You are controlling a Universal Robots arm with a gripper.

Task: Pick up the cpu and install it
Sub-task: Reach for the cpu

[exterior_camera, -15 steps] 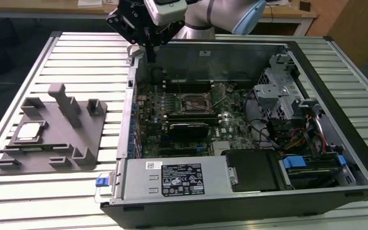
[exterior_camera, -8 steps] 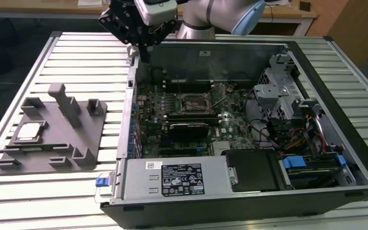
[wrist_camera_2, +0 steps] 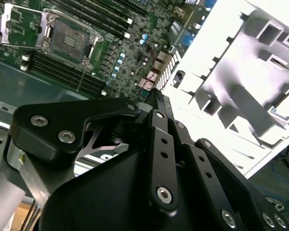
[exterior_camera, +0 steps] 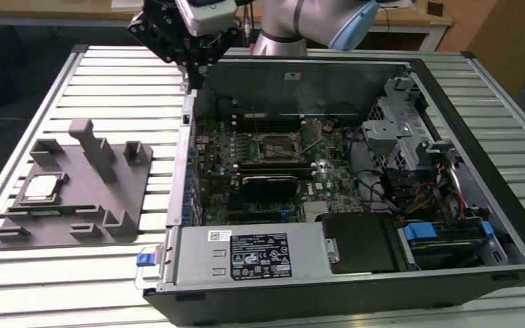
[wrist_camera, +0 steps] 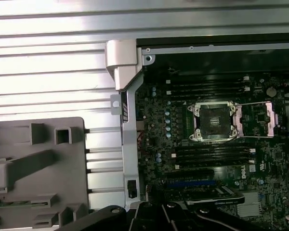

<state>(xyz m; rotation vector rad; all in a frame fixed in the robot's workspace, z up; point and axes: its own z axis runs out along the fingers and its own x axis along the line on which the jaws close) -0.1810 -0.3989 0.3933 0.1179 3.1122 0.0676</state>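
Inspection at this moment: my gripper [exterior_camera: 193, 80] hung high over the rear corner of the open computer case [exterior_camera: 495, 147], on the exterior view's left of the motherboard. Its jaws were drawn together and held nothing.

The cpu [exterior_camera: 44, 188] lay flat, silvery top up, in a recess of the grey holding fixture [exterior_camera: 93, 212] on the slatted table [exterior_camera: 107, 89]. That put it outside the case and well apart from my gripper. The recess appeared meant to keep the chip square and level for a pick from above. The second wrist view showed the same chip [wrist_camera_2: 286, 107] seated in the fixture, beyond my fingertips [wrist_camera_2: 156, 94].

The cpu socket [exterior_camera: 275, 145] on the motherboard was bare. In the first wrist view its metal load plate [wrist_camera: 260, 120] stood swung aside, leaving the socket open to receive the chip. In my judgement, pickup had not begun.
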